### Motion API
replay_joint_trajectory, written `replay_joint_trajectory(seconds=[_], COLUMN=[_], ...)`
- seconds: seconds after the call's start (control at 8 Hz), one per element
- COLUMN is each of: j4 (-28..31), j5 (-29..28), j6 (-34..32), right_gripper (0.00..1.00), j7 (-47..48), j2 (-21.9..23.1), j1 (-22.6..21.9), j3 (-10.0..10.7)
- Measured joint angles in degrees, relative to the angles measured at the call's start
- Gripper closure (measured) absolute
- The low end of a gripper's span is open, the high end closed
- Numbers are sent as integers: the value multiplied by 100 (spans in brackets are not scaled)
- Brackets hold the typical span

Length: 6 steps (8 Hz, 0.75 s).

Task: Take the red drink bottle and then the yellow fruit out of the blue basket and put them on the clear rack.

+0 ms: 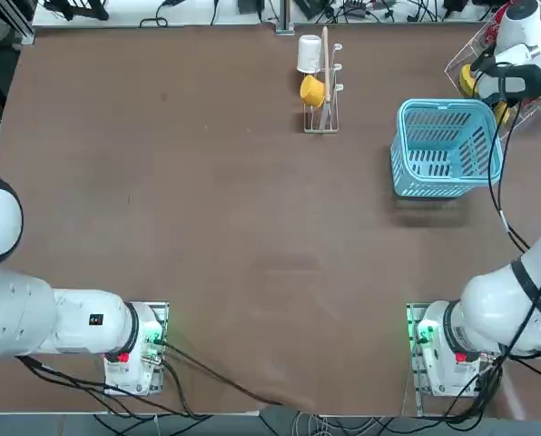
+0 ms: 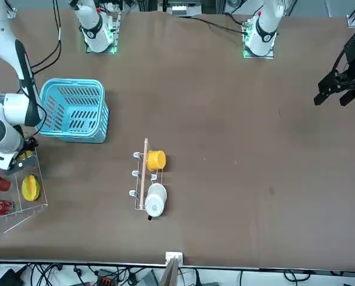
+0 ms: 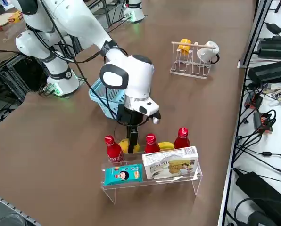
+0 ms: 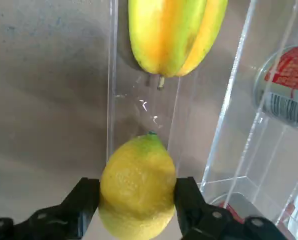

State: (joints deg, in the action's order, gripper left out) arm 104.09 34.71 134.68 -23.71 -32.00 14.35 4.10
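I hold the yellow fruit [image 4: 137, 187] between my two fingers [image 4: 84, 202], pressed in on both flanks, and my right gripper [image 3: 129, 139] hangs low over the clear rack [image 3: 152, 181] at my own right edge of the table. The risk, as I judge it, is the rack's thin clear wall: the lemon sits right beside that edge in my wrist view, and if I let go while it straddles the lip it could roll off onto the table, or bump the larger yellow fruit [image 4: 173, 32] lying just ahead.

Left to right in the side view: the blue basket [image 3: 107, 100] shows no contents that I can see, and from overhead its slotted floor looks bare. The rack carries three red bottles: one [image 3: 113, 148] at its left, a red drink bottle [image 3: 151, 142] in the middle, another [image 3: 181, 138] at its right, with two flat packets [image 3: 152, 170] leaning at the front.
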Motion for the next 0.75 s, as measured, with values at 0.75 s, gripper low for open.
replay_joint_trajectory(seconds=[0.75], j4=[-2], j5=[6], j6=[7], right_gripper=[14], j7=[-1], j2=[-3], j1=[36], j3=[0])
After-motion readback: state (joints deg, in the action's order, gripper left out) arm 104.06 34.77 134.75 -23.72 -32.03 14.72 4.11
